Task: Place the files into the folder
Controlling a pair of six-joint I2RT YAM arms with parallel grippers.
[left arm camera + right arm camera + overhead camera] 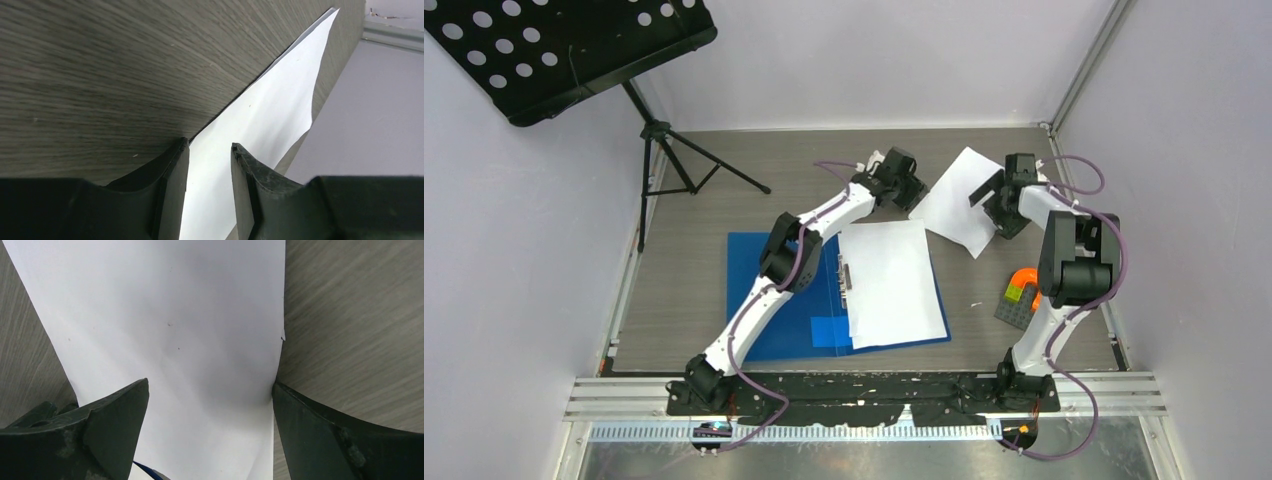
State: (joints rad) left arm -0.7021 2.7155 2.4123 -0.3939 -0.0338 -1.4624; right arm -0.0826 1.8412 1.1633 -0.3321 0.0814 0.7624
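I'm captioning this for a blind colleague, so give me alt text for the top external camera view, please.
An open blue folder lies on a grey table with one white sheet on its right half. Beyond it a second sheet lies askew, the left pincer at its left edge and the right pincer over its right edge.

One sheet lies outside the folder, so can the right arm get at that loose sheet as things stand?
Probably yes: the right gripper hangs over the loose sheet, fingers wide open, with nothing lying on it.
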